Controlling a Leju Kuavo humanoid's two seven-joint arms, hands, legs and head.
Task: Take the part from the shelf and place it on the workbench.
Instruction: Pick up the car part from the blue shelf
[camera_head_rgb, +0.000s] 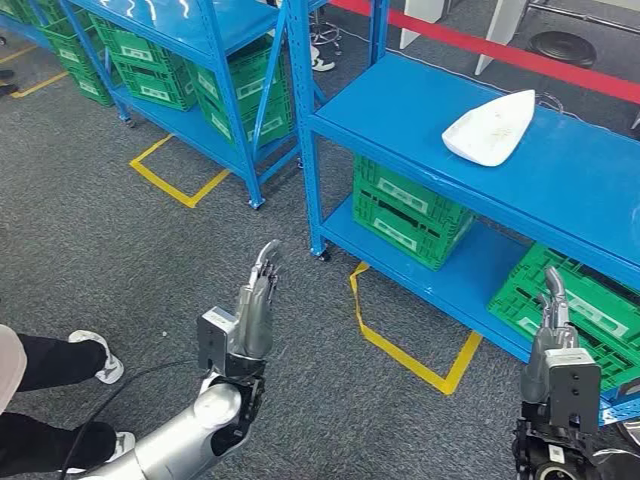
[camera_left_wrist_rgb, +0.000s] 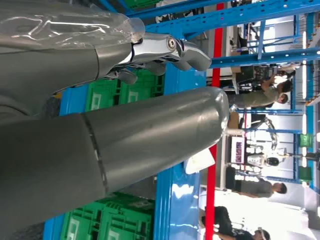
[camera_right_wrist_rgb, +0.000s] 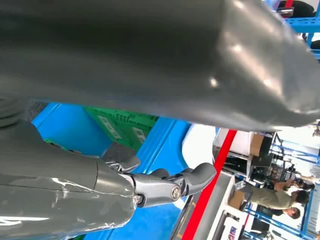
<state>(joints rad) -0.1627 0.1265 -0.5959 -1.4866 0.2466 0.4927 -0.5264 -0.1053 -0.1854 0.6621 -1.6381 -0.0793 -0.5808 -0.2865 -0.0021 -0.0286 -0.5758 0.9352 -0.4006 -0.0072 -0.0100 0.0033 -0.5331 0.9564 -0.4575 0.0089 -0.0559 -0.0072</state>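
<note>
The part (camera_head_rgb: 489, 127) is a flat white teardrop-shaped shell lying on the upper board of the blue shelf (camera_head_rgb: 573, 190) at the right. A corner of the part (camera_left_wrist_rgb: 199, 161) peeks past my thumb in the left wrist view, and the part (camera_right_wrist_rgb: 198, 141) appears pale behind my fingers in the right wrist view. My left hand (camera_head_rgb: 256, 300) is raised over the grey floor, fingers apart and upward, holding nothing, well left of the shelf. In front of the lower shelf hangs my right hand (camera_head_rgb: 551, 325), fingers up, empty.
Green crates (camera_head_rgb: 404, 212) sit on the lower shelf board, another green crate (camera_head_rgb: 581, 300) is behind my right hand. A second blue rack (camera_head_rgb: 189, 70) with green crates stands at the far left. Yellow floor tape (camera_head_rgb: 411, 360) marks bays. A person's legs and shoes (camera_head_rgb: 68, 365) are at the left edge.
</note>
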